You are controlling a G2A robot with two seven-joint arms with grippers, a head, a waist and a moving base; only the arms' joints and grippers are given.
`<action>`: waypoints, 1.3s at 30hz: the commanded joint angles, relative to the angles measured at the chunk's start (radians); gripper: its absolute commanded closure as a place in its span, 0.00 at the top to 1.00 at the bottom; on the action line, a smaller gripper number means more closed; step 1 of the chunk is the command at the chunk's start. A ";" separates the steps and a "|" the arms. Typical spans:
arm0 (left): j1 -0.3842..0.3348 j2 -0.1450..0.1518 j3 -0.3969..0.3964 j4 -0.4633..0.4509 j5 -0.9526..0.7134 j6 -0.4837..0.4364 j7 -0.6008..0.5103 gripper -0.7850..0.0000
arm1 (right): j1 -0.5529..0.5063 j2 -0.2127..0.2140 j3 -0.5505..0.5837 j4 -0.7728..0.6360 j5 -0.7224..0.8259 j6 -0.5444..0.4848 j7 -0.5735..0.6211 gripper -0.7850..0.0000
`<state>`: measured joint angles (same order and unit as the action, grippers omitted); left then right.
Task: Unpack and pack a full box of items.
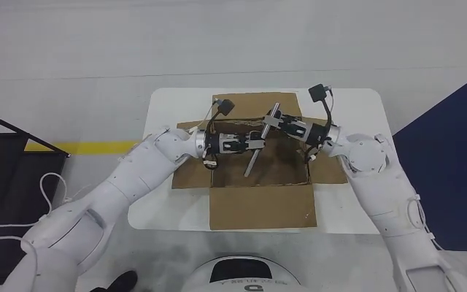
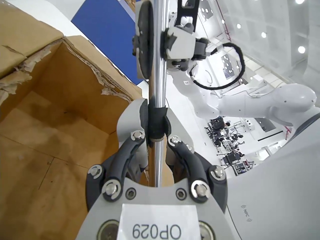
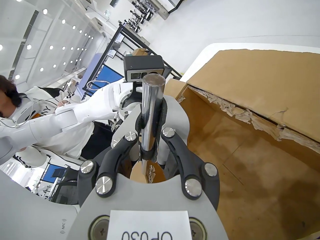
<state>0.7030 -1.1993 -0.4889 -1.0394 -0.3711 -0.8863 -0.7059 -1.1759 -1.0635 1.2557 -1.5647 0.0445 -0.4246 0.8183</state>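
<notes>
I hold the metal rod over the open box, which sits mid-table with its flaps spread. The left gripper has its fingers clamped shut on the rod's stretch toward the near edge, and the right gripper is pinched shut close to the far end. With two holds on one stiff bar, I judge one gripper should release before the other moves, or the arms will fight. The box floor I can see is bare cardboard, torn along the rims
</notes>
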 commanded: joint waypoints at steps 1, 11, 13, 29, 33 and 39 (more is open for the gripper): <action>0.003 -0.002 -0.008 0.001 0.007 -0.008 0.001 0.00 | 0.007 0.000 -0.002 0.008 0.019 0.002 0.017 0.00; 0.038 -0.003 -0.055 -0.022 0.031 -0.043 0.017 1.00 | 0.030 0.003 0.009 0.061 0.122 0.002 0.076 0.00; 0.049 0.002 -0.075 -0.033 0.042 -0.055 0.030 1.00 | 0.028 0.006 0.031 0.084 0.172 -0.001 0.091 0.00; 0.281 0.134 -0.409 -0.268 0.186 -0.079 0.094 1.00 | -0.267 0.071 0.490 0.230 0.415 -0.131 0.097 0.00; 0.295 0.139 -0.423 -0.282 0.185 -0.079 0.097 1.00 | -0.300 0.075 0.515 0.194 0.369 -0.100 0.064 0.00; 0.295 0.139 -0.423 -0.282 0.185 -0.079 0.097 1.00 | -0.300 0.075 0.515 0.194 0.369 -0.100 0.064 0.00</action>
<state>0.9979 -1.0604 -0.9118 -1.3209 -0.1861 -0.9649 -0.6085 -1.4763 -0.9886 1.7701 -1.3703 0.4135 -0.5244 0.8824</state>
